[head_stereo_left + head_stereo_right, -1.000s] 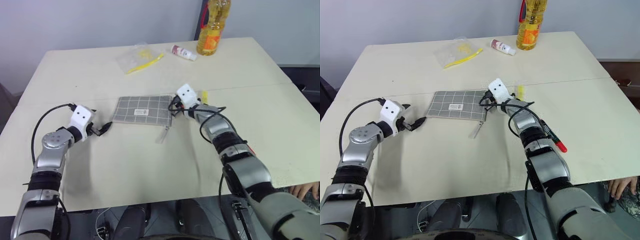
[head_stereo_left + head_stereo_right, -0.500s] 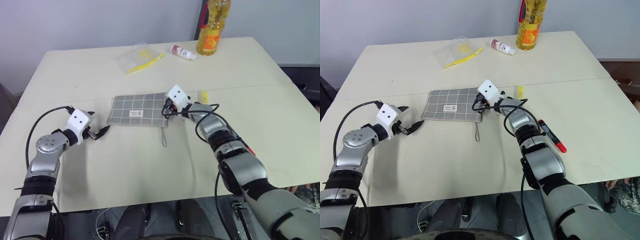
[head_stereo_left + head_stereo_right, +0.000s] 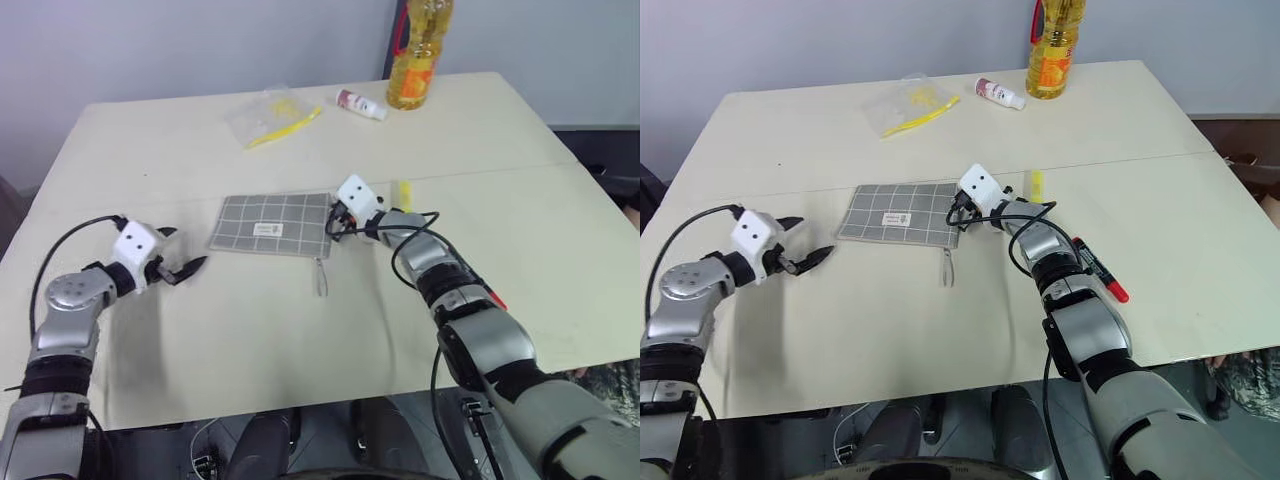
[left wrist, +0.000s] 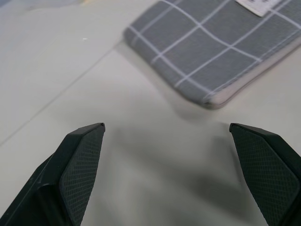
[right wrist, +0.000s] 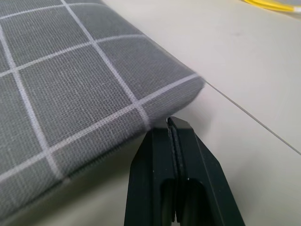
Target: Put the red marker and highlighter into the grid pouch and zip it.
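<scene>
Right eye view: we see the flat grey grid-lined fabric pouch (image 3: 898, 214) between our wide-open left gripper (image 3: 806, 246) and our right gripper, pinched shut on the pouch's edge.

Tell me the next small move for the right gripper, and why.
Probably keep the right gripper shut and hold the pouch's edge: it is shut on the grid pouch corner, while the red marker and highlighter lie on the table.

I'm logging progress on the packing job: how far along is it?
Early. Nothing is packed: the highlighter and red marker lie on the table, outside the grid pouch. The shut right gripper sits at the pouch's end; the left gripper hangs open beside it. Loading and zipping remain.
</scene>
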